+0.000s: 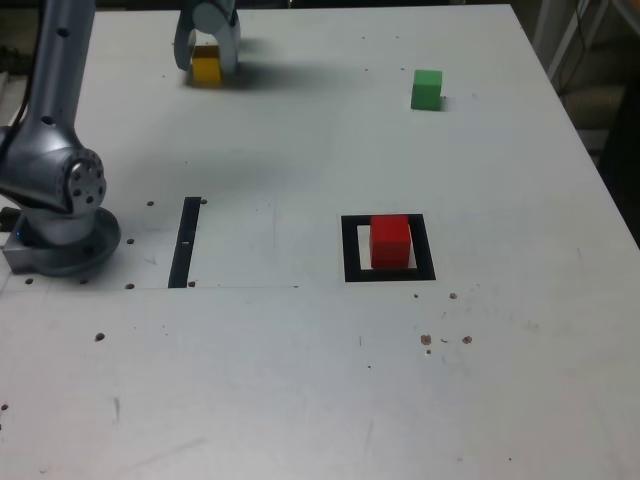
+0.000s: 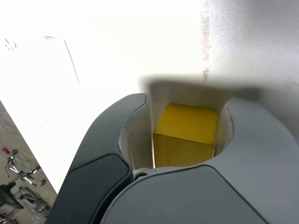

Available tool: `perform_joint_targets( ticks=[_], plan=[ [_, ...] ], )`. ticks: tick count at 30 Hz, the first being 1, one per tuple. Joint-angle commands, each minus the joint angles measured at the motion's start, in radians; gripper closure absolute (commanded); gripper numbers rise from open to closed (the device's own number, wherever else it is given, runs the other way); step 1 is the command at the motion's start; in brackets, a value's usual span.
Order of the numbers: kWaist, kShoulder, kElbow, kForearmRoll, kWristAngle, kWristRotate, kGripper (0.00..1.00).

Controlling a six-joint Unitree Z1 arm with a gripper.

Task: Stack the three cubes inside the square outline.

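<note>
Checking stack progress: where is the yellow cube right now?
In the exterior view, the yellow cube sits on the table at the far left, between the gripper jaws, well left of the green cube.

the upper arm links are running out past the exterior view's top edge. the upper part of the yellow cube (image 1: pixel 206 70) is showing between the gripper's jaws there. in the wrist view, the jaws are hiding the cube's (image 2: pixel 187 122) lower faces, and whether their inner faces are touching it is not showing. glare is washing out much of the table (image 2: pixel 70 37).
</note>
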Motion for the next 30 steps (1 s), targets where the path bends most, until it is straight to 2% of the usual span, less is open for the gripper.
perform_joint_targets(
  ticks=[1, 7, 17, 24, 30],
  plan=[
    [-0.006, 0.000, 0.001, 0.002, -0.002, 0.001, 0.63],
    [-0.027, -0.020, 0.009, 0.009, -0.015, -0.012, 0.63],
    [-0.096, -0.104, 0.056, 0.023, -0.070, -0.079, 0.63],
    [-0.195, -0.186, 0.106, 0.064, -0.114, -0.165, 0.63],
    [-0.304, -0.256, 0.121, 0.120, -0.122, -0.255, 0.63]
  ],
)
